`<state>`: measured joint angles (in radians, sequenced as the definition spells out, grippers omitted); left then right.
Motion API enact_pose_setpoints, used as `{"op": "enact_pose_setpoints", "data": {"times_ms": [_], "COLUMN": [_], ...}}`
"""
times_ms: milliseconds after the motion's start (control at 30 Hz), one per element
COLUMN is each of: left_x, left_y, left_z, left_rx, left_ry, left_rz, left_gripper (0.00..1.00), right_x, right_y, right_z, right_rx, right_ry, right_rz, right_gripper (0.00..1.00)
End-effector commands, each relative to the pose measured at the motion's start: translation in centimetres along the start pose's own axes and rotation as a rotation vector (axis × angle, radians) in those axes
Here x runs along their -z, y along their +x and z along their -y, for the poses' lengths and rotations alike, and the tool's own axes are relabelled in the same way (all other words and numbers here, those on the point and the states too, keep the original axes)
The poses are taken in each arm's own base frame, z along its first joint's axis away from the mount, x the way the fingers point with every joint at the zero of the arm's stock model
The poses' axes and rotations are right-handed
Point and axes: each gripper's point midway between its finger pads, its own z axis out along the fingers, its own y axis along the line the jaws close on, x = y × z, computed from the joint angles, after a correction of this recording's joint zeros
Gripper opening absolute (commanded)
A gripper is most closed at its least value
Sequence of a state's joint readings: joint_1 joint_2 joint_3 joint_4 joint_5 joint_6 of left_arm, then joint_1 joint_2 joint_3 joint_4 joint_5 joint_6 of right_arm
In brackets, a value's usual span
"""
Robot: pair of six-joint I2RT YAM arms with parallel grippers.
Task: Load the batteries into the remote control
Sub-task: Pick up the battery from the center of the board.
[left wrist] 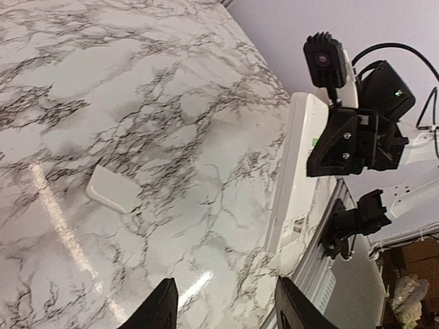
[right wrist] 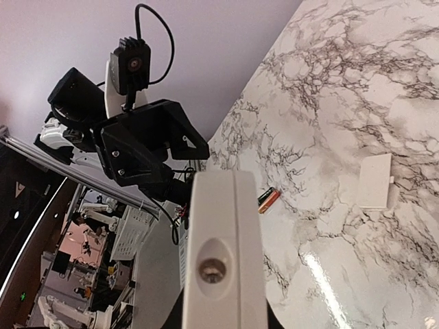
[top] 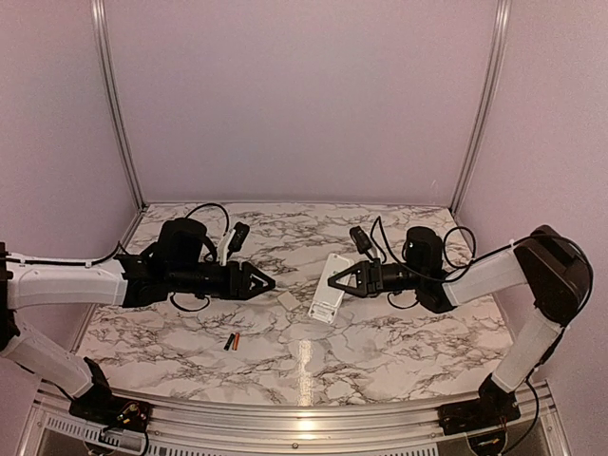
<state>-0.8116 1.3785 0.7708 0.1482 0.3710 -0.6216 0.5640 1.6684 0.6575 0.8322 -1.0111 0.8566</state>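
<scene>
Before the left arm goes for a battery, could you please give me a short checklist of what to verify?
1. Remote control clamped in the right gripper: ok.
2. Left gripper open with nothing between its fingers: ok.
3. Batteries lying together on the table, clear of both arms: ok.
4. Loose cover off the remote and apart from the batteries: ok.
5. Battery compartment open and turned towards the left arm: cannot tell.
</scene>
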Motion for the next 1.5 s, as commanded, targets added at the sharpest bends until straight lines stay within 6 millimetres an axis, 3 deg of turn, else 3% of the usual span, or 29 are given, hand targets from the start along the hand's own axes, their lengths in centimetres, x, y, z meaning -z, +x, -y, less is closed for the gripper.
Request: {"op": "enact_pose_setpoints", "data": {"times_ms": [0,200,367,900,1467], "left_x": [3.8,5.6,5.2,3.5,2.9], "left_y": [5.7,9.7,11.3,10.6,11.7], "left_z": [-8.2,-11.6,-13.0,-13.0,-13.7], "left_rx": [-0.007,0.034,0.04,0.006,-0.001], "left_ry": [-0.454,-0.598,-0.63,-0.613,-0.627], "left_rz": [-0.217,-0.337,-0.401,-0.426,-0.476], "left_gripper": [0.47,0.35,0.29,0.25,0.24], "right_x": [0.3,0.3,0.3,0.2,0.2], "right_y": [0.2,0.3,0.5,0.6,0.8], "right_z": [1.3,2.0,1.8,1.7,1.8], "right_rx": [0.058,0.065,0.07,0.077,0.067], "right_ry": [0.095,0.117,0.105,0.099,0.104], "right_rz": [-0.01,-0.014,-0.022,-0.03,-0.039], "right_gripper": [0.0,0.0,0.0,0.0,0.0]}}
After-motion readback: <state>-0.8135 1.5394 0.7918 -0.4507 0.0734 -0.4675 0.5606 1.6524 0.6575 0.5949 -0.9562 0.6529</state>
